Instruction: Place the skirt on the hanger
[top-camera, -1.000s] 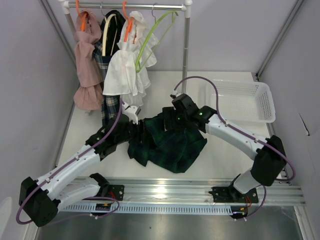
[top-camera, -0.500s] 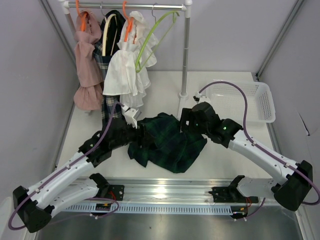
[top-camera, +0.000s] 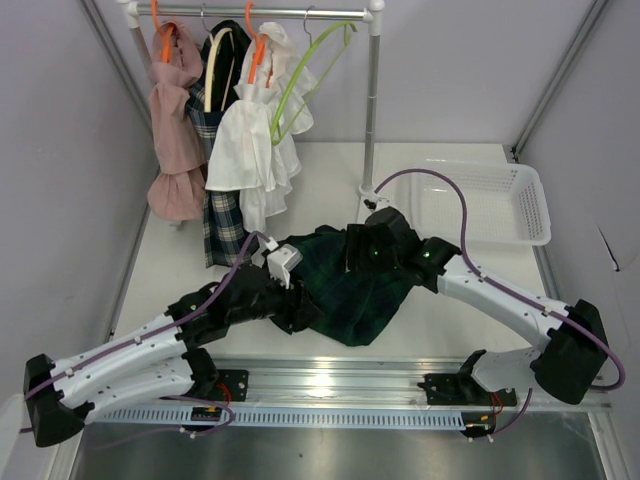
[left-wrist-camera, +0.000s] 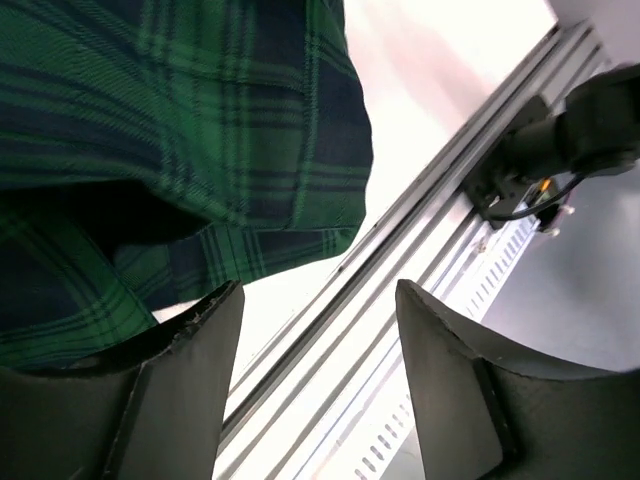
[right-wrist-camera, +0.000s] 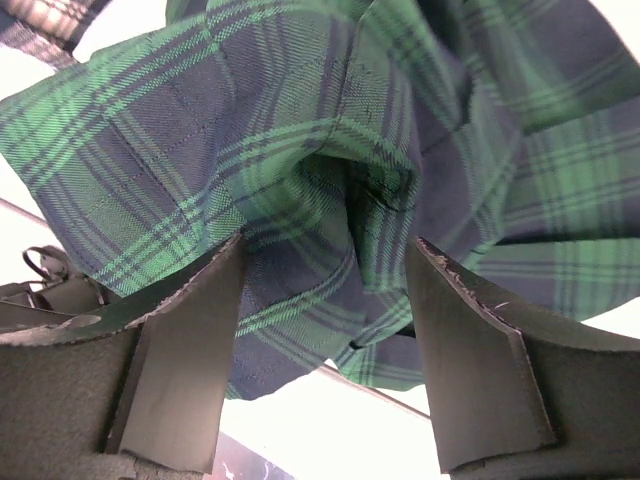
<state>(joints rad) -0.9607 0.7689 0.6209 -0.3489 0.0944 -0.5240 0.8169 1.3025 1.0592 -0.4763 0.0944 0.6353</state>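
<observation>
Skirt (top-camera: 350, 290) is lying crumpled on the table (top-camera: 330, 170) in front of the rack (top-camera: 372, 120), so it isn't hung yet; the lime hanger (top-camera: 300, 72) is dangling bare from the rack's rail (the likely target, I'd guess). Both arms are stretching out above the skirt. The right gripper (right-wrist-camera: 325, 250) is hovering with jaws spread around a bunched fold, not pinching. The left gripper (left-wrist-camera: 315, 330) is gaping beside the hem farthest from the rack, gripping nothing.
</observation>
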